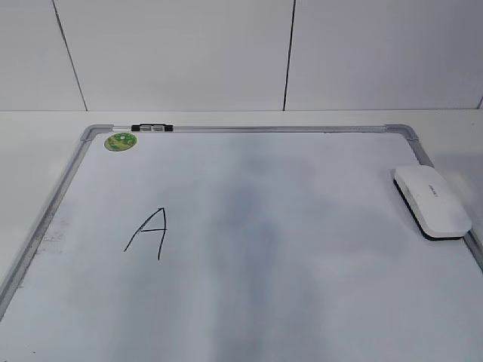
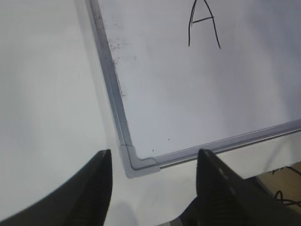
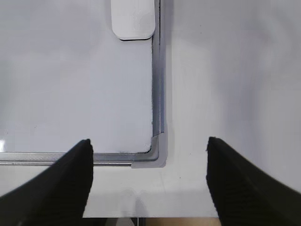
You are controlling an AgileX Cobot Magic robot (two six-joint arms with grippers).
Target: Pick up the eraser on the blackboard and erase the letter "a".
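The blackboard [image 1: 249, 317] (really a white dry-erase board in a grey metal frame) lay flat on a white table [image 1: 30, 143] and filled most of the exterior view. The eraser [image 1: 432, 201], a white rounded block with a dark underside showing along its near edge, rested on the board at the right side, just beside the right frame rail and nearer the far right corner than the near one. In the right wrist view the eraser [image 3: 133, 19] sat at the far edge of the picture, close against the rail. The only letter visible was a tall angular capital "A" [image 1: 149, 232] in thin black marker on the left half of the board; a lowercase one could not be made out in any view. A small green round sticker [image 1: 121, 140] sat at the far left corner, with a black clip [image 1: 152, 127] on the far rail next to it. Faint grey smears lay near the left rail of the board.

The left gripper [image 2: 154, 188] hung above the board's near left corner cap [image 2: 136, 162], its jaws parted and holding nothing. The right gripper [image 3: 149, 181] hung above the near right corner cap [image 3: 157, 153], its jaws spread wide and likewise empty, well apart from the eraser.
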